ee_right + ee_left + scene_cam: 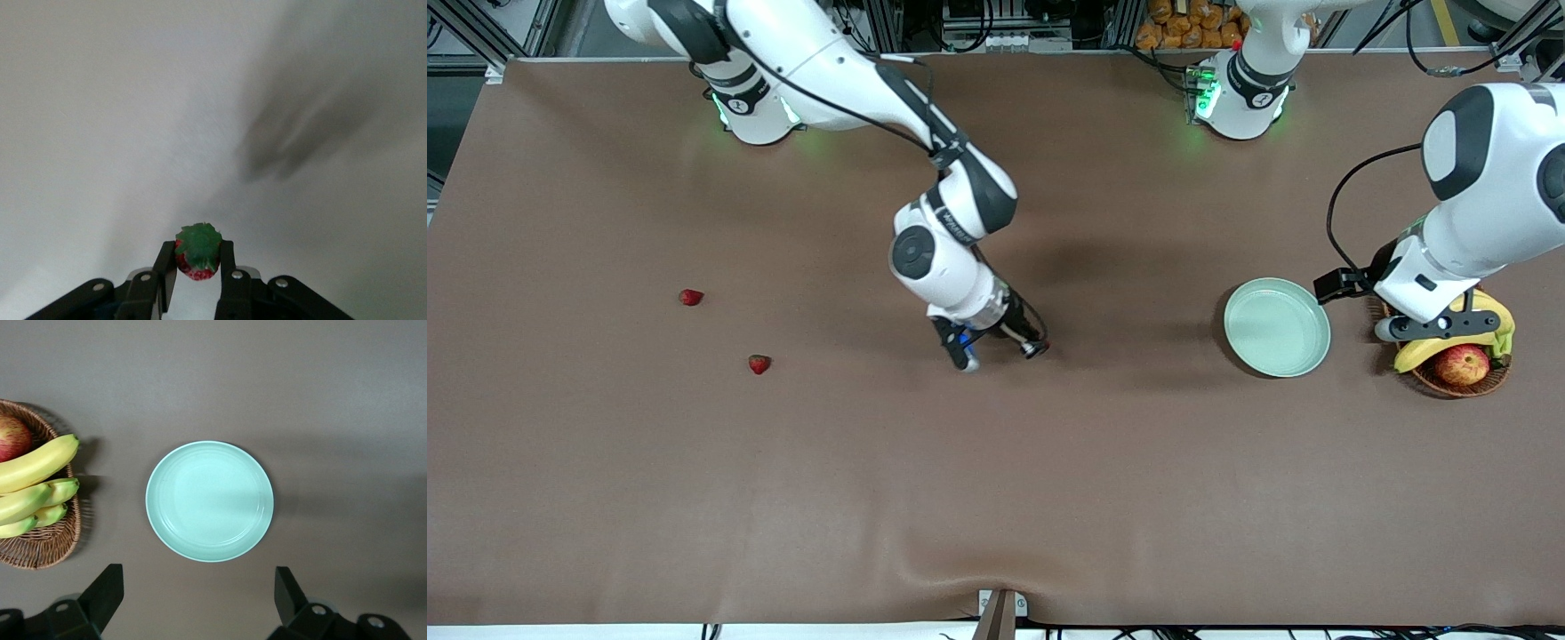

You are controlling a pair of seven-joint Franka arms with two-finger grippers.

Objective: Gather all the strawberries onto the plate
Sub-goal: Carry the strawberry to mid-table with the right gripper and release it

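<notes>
The right gripper (197, 267) is hanging over the bare middle of the counter (996, 498), its jaws pinching a strawberry (197, 260) by the sides, green cap outward; wide open brown surface is lying between it and the plate (1276, 327), which is sitting at its three o'clock in the front view. Two more strawberries (690, 297) (759, 364) are resting toward the right arm's end, well apart from every edge. The left gripper (200, 600) is waiting above the plate and basket (1463, 378), jaws spread wide, gripping nothing; the basket is sitting just beside the plate.
</notes>
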